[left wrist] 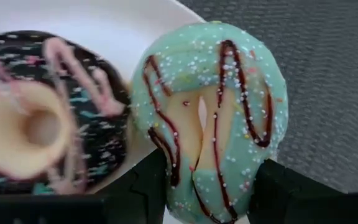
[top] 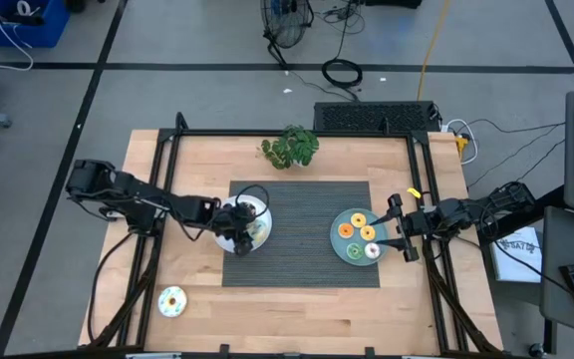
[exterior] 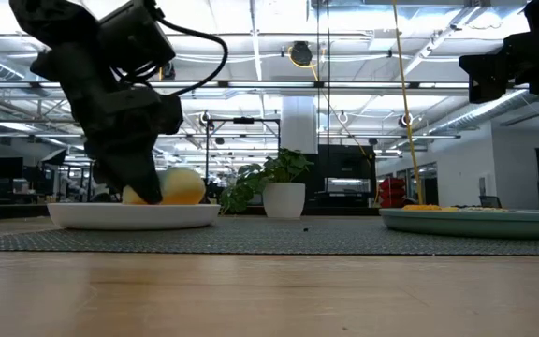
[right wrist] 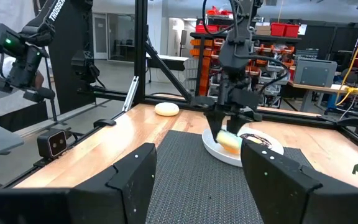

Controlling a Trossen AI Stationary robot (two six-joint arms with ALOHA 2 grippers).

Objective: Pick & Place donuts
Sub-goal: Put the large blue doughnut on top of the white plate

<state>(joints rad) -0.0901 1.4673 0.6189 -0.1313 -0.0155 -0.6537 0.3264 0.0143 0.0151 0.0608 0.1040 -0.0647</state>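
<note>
left gripper (left wrist: 207,186) clamped on a mint-iced toy donut (left wrist: 213,118) with dark drizzle and sprinkles

it reaches down over the round white plate's (exterior: 129,216) edge, beside a chocolate donut (left wrist: 48,112) — the right gripper (top: 399,228) hovers spread apart, holding nothing, beside the teal plate (top: 340,247).

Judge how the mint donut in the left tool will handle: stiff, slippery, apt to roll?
The mint donut looks squeezed between the left tool, so probably soft. Its sprinkled icing likely gives some grip. Held on edge over the white plate, it might roll if released.
</note>
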